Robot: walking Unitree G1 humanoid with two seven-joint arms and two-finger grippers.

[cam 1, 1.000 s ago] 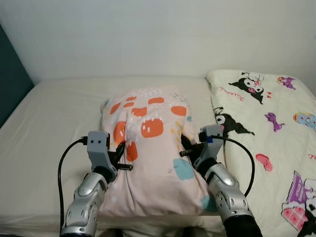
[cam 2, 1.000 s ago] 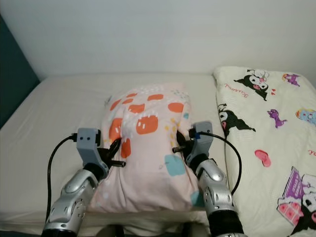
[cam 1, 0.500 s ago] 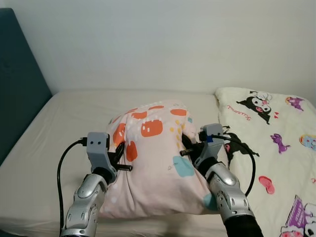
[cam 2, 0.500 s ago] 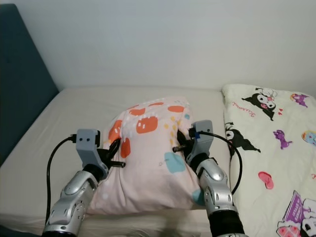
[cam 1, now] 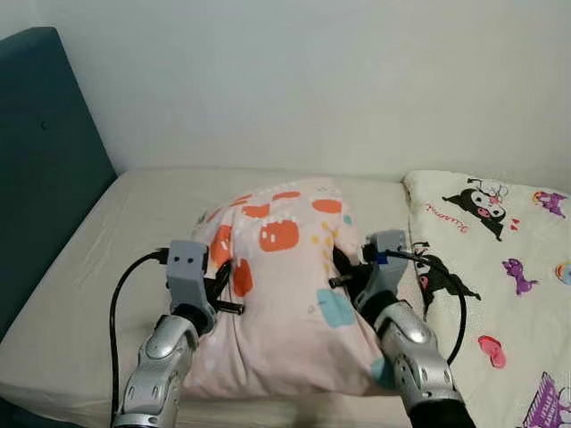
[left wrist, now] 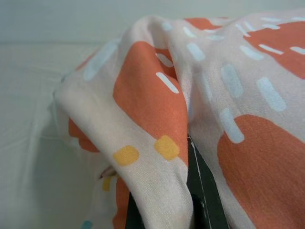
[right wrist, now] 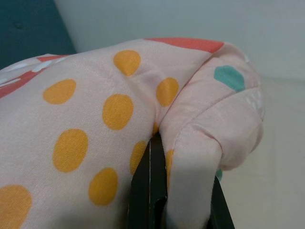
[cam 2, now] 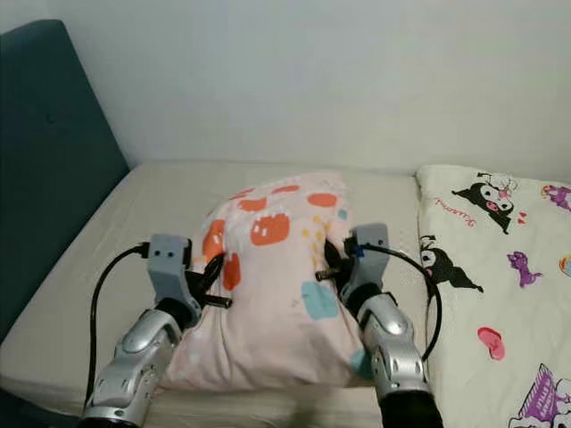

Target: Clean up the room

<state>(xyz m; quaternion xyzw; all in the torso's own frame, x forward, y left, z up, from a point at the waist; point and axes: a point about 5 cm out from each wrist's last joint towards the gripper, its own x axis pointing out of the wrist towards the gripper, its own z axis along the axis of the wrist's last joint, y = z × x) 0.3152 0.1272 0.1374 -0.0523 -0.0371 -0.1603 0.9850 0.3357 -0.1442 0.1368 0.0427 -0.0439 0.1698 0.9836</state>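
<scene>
Left tool [cam 1: 225, 287] and right tool [cam 1: 343, 272] each clenched on pillow [cam 1: 285, 267] edge. Pillow lifted above bed [cam 1: 107, 259]; headboard [cam 1: 45, 178] at 10 o'clock. Placement pending, I judged.

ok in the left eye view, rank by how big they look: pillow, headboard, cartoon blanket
1. pillow, largest, though it sits nearest the camera.
2. headboard and cartoon blanket look about alike, and both run out of view, so I won't rank them.
The left gripper and right gripper pinch the pillow's sides.

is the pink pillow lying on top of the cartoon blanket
No, the pink pillow is held above the bare mattress, beside the cartoon blanket, pinched on each side by the left gripper and right gripper.
</scene>
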